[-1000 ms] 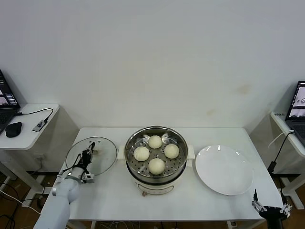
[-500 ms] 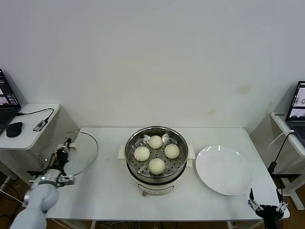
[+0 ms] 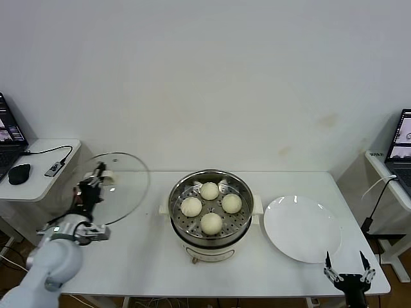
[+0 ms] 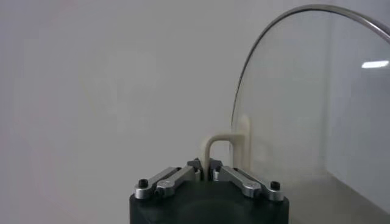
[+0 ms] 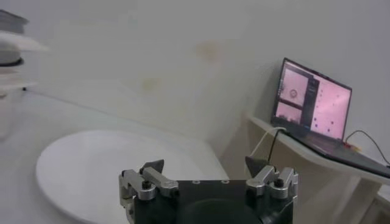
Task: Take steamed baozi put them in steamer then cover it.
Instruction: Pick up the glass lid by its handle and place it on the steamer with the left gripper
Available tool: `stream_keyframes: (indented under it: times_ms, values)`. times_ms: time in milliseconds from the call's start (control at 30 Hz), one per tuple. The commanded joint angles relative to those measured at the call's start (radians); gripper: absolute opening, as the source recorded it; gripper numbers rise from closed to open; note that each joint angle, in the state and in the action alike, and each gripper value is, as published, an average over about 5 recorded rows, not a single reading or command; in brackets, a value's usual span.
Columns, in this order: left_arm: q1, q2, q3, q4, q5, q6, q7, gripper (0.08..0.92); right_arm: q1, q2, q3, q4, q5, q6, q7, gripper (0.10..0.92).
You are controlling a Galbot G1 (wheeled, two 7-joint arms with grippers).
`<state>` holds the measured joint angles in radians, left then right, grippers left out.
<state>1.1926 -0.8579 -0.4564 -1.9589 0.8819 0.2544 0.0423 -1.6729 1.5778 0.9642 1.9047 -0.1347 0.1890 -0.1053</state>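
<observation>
While four steamed baozi (image 3: 210, 206) sit in the one steamer (image 3: 210, 215), left end effector (image 3: 94, 179), clamped on the handle, holds the single cover (image 3: 110, 188) aloft left of the steamer; right end effector (image 3: 347, 268) gapes wide, empty.

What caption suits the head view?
Left end effector holds the glass lid raised beside the steamer, four buns inside.

My left arm (image 3: 48, 266) is smooth pale grey-white with a silver wrist. Both grippers, left gripper (image 4: 207, 173) and right gripper (image 5: 207, 176), have black bodies, silver linkages and dark screws.
</observation>
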Motion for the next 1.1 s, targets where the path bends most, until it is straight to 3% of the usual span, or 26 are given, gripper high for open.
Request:
stream_keyframes:
  times_ms: [33, 200, 400, 800, 1100]
  values:
    - [-0.198, 0.026, 0.427, -0.172, -0.010, 0.290, 0.128, 0.137, 0.021, 0.001, -0.025, -0.026, -0.060, 0.005, 0.005, 0.823]
    - [-0.346, -0.051, 0.556, -0.116, 0.045, 0.349, 0.170, 0.137, 0.040, 0.003, -0.049, -0.044, -0.090, -0.002, 0.015, 0.823]
    - [-0.403, -0.196, 0.598, -0.037, 0.196, 0.351, 0.257, 0.137, 0.061, 0.005, -0.077, -0.054, -0.127, -0.013, 0.025, 0.823]
    - [-0.371, -0.464, 0.582, 0.036, 0.532, 0.348, 0.382, 0.137, 0.068, 0.006, -0.116, -0.070, -0.159, -0.018, 0.030, 0.823]
    - [-0.303, -0.556, 0.583, 0.049, 0.624, 0.337, 0.387, 0.137, 0.070, 0.005, -0.122, -0.073, -0.172, -0.019, 0.031, 0.823]
